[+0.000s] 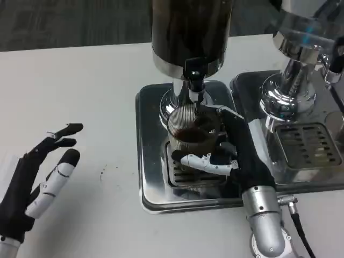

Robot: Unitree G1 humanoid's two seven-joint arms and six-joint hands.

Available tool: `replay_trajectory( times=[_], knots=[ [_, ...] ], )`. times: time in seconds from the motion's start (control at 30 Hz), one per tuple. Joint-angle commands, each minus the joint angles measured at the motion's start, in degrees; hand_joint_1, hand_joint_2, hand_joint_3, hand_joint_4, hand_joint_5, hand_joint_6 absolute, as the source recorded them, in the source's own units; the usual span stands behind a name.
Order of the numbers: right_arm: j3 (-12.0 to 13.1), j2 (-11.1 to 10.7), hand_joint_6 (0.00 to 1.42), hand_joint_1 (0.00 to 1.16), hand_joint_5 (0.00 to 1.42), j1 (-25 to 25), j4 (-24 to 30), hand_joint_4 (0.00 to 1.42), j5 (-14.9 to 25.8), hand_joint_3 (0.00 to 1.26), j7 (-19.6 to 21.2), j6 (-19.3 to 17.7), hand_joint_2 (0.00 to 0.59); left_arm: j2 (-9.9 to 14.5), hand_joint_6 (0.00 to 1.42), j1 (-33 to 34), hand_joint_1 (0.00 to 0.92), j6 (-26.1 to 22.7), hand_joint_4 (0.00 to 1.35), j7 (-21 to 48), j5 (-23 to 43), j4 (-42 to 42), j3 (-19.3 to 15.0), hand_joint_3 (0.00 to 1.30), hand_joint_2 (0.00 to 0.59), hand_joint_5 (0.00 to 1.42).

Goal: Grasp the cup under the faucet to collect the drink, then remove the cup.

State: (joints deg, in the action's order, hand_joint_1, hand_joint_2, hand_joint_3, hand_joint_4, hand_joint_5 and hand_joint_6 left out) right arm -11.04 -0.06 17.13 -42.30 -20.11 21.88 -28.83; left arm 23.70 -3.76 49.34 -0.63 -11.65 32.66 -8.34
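Observation:
A clear ribbed cup (189,128) with dark drink in its bottom stands on the drip grate (179,170) of a steel tray, right under the black faucet (194,78) of a dark drink dispenser (188,32). My right hand (226,153) wraps around the cup from the right, fingers curled across its front and back. My left hand (40,177) hovers above the white table at the far left, fingers spread, holding nothing.
The steel tray (148,161) fills the table's middle. A second chrome dispenser (301,59) with its own drip tray (309,145) stands at the right. A black cable (298,228) runs beside my right forearm. White table surface lies between my left hand and the tray.

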Motion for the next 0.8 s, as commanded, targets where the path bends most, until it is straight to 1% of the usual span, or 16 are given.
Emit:
replay_trajectory(
  times=[0.03,0.13,0.23,0.43,0.57,0.8],
  knots=[
    [0.2,0.2,0.73,1.05,0.58,-0.4,0.4,0.57,-0.4,0.54,1.6,-1.8,0.161,0.4,0.12,0.2,0.000,-0.2,0.23,0.2,0.6,-0.1,0.2,0.30,0.227,0.30],
    [0.4,0.4,0.77,1.06,0.60,-0.8,0.5,0.58,-0.4,0.54,2.1,-1.9,0.147,0.4,0.12,0.3,0.000,-0.2,0.24,0.2,0.5,0.0,0.4,0.30,0.227,0.30],
    [0.6,0.6,0.77,1.06,0.60,-1.3,0.9,0.58,-0.4,0.54,2.8,-2.1,0.145,0.4,0.12,0.3,0.000,-0.2,0.24,0.4,0.6,0.1,0.6,0.30,0.227,0.30],
    [0.4,0.4,0.82,1.07,0.63,-3.3,4.3,0.59,-1.2,0.55,4.1,-1.9,0.145,0.9,0.12,0.9,0.000,0.1,0.23,1.3,0.3,0.8,1.5,0.30,0.215,0.31],
    [0.7,0.1,0.85,1.09,0.65,-4.5,7.0,0.59,-0.5,0.55,2.7,-1.1,0.155,1.0,0.12,1.5,0.000,0.1,0.23,2.1,0.4,1.2,2.1,0.30,0.213,0.31],
    [0.8,-0.6,0.88,1.08,0.68,-6.4,10.9,0.61,-0.3,0.57,0.9,-0.2,0.146,1.2,0.12,2.5,0.000,0.1,0.22,3.1,0.2,2.2,3.4,0.30,0.205,0.30]
  ],
)
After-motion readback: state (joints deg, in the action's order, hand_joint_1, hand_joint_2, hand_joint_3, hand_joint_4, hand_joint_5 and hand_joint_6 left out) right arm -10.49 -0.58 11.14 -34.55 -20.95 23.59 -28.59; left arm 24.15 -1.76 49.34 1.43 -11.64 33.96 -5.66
